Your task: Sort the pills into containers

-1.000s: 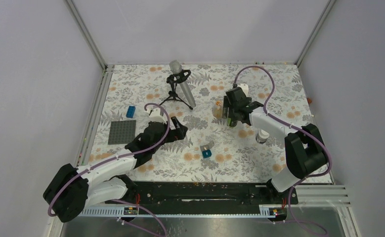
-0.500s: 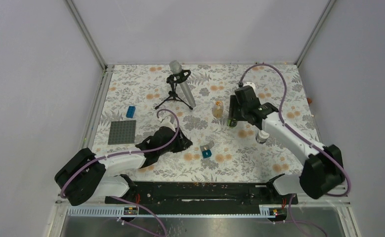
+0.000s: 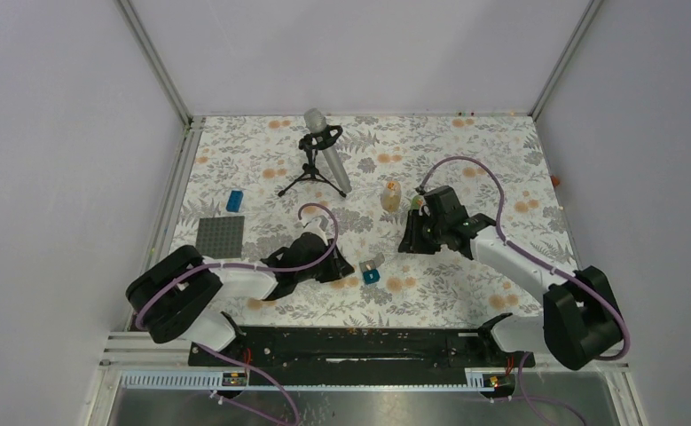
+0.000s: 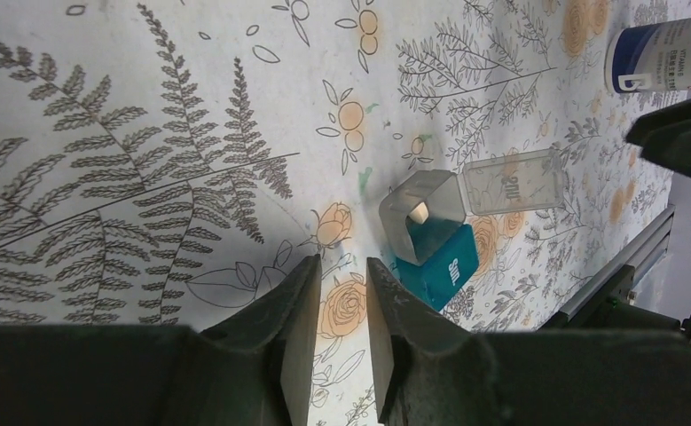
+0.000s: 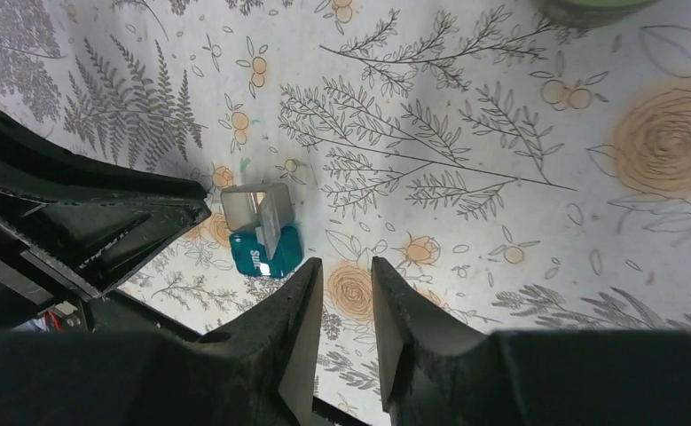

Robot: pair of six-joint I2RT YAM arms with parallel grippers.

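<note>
Across the floral table [image 3: 466,160] both arms have swung in on the teal pill box [image 3: 371,272], which lies flat on the table between the two grippers. A second ago the left gripper [image 4: 341,271] was well to the left of the box; now it sits just left of it. The right gripper [image 5: 348,271] has come down from well beyond the box and hovers just to its far right. Both pairs of jaws have narrowed to a thin slit with nothing between them.

We judge that the arms are converging to steady or work the box, and that no pill is sorted yet.

The box's long axis runs from near to far, leaning right. Its teal base is at the near end, the clear lid [image 4: 512,180] is flung open at the far-right end, and one open cell [image 4: 421,211] seemingly faces up.
</note>
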